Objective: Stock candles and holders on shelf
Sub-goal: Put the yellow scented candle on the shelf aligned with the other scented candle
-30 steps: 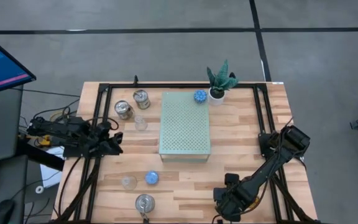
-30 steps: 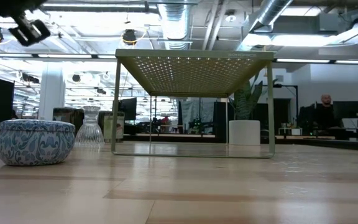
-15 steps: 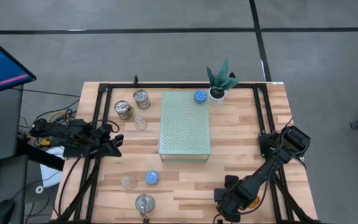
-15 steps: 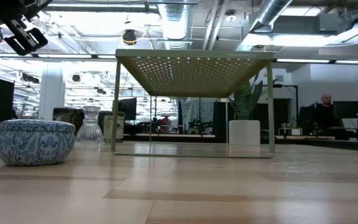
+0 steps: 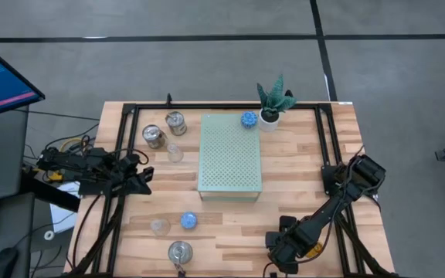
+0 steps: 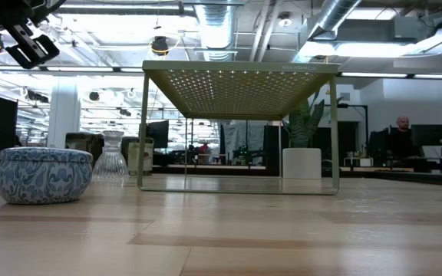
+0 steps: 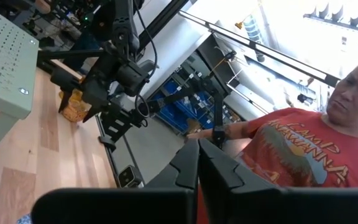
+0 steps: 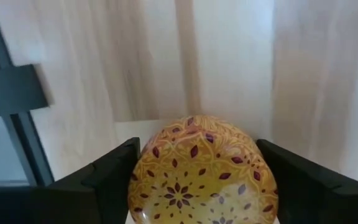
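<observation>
My right gripper (image 5: 283,251) points down at the table's near right. In its wrist view its fingers (image 8: 114,177) stand close on either side of a round orange-yellow candle (image 8: 201,171) with a dark red leaf pattern. The arm hides this candle in the high view. One blue candle (image 5: 249,120) rests on the mint-green shelf (image 5: 230,158). Another (image 5: 188,221) lies on the table near a clear glass (image 5: 160,226) and a tin (image 5: 179,252). My left gripper (image 5: 144,180) is shut on nothing, raised over the table's left edge. My right gripper has a finger at each side of the orange-yellow candle (image 8: 143,177), coming from above. I cannot tell whether the fingers touch it. The candle rests on the table.
Two tins (image 5: 154,137) (image 5: 175,121) and a clear glass (image 5: 175,153) stand at the far left. A potted plant (image 5: 273,106) stands by the shelf's far right corner. A person in a red shirt (image 7: 303,155) shows beyond the table.
</observation>
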`<state>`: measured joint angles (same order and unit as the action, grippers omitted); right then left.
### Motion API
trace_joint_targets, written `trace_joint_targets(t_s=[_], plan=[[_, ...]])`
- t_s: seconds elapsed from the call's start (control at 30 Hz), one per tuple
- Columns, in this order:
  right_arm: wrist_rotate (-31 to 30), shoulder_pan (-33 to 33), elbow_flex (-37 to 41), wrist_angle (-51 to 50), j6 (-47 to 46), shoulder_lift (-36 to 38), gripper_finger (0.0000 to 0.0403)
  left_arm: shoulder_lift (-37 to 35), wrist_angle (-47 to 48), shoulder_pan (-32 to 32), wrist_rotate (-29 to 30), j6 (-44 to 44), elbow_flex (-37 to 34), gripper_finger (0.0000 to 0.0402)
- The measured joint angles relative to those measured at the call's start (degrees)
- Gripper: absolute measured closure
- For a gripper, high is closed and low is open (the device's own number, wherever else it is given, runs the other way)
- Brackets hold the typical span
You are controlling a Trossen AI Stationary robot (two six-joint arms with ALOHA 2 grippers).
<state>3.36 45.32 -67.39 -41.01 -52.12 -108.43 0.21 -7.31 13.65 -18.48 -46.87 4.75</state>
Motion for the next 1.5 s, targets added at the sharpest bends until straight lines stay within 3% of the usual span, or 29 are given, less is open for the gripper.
trace_joint_targets(t_s=[0.23, 0.4, 0.63, 0.83, 1.1, 1.5], plan=[[-0.2, -4.2, 0.0, -5.6, 2.8, 6.1, 0.0119, 0.0, 0.0, 0.0, 0.0, 0.1, 0.0, 0.0396], [-0.2, -9.6, 0.0, -11.3, 4.5, 15.1, 0.0121, 0.0, 0.0, 0.0, 0.0, 0.1, 0.0, 0.0392], [-0.9, -22.6, 0.0, -17.6, 7.9, 27.3, 0.0121, 0.0, 0.0, 0.0, 0.0, 2.3, 0.0, 0.0396], [-0.6, -35.6, -1.4, -17.3, 16.3, 31.9, 0.0121, 0.0, 0.0, 0.0, 0.0, 2.7, 0.0, 0.0392], [-0.3, -49.1, -15.3, -19.7, 34.2, 25.7, 0.012, 0.3, 0.0, 0.0, 0.0, 2.9, 0.1, 0.0395], [-0.4, -61.8, -45.7, -21.0, 54.8, 3.5, 0.012, 1.0, 0.0, 0.0, 0.2, 3.3, 0.1, 0.0396]])
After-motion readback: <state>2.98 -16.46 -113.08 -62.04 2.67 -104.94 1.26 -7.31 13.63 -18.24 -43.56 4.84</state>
